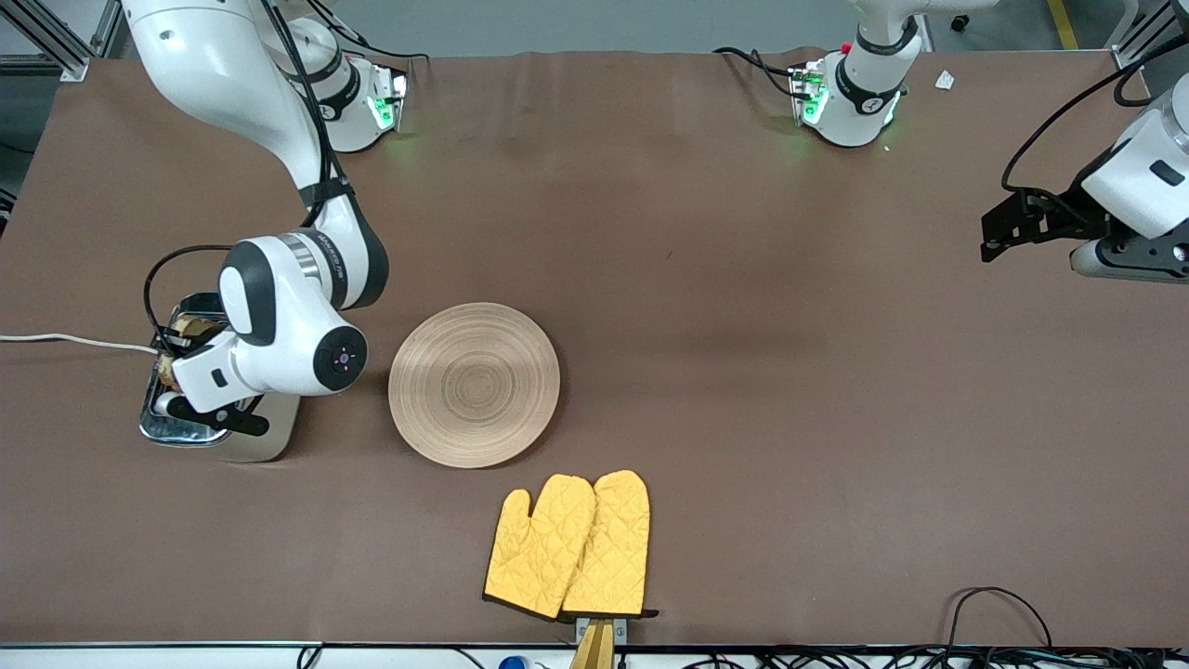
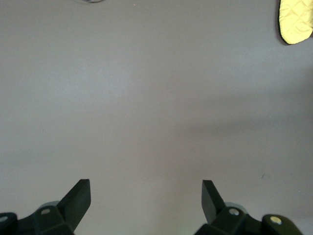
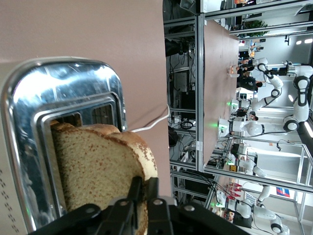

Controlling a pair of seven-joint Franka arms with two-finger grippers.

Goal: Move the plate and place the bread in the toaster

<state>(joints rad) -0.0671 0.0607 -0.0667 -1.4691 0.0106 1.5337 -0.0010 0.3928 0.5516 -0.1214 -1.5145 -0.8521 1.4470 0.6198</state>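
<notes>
Bread (image 3: 98, 169) pinched by right hand (image 3: 142, 188) in toaster (image 3: 58, 98) slot, left hand (image 2: 145, 198) spread, waiting, no writing readable

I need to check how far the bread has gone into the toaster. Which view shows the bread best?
The right wrist view: the bread is close up in it, standing in a slot of the toaster with the right gripper shut on its edge. In the front view the right arm hides all but a sliver of bread. The left wrist view shows none.
</notes>
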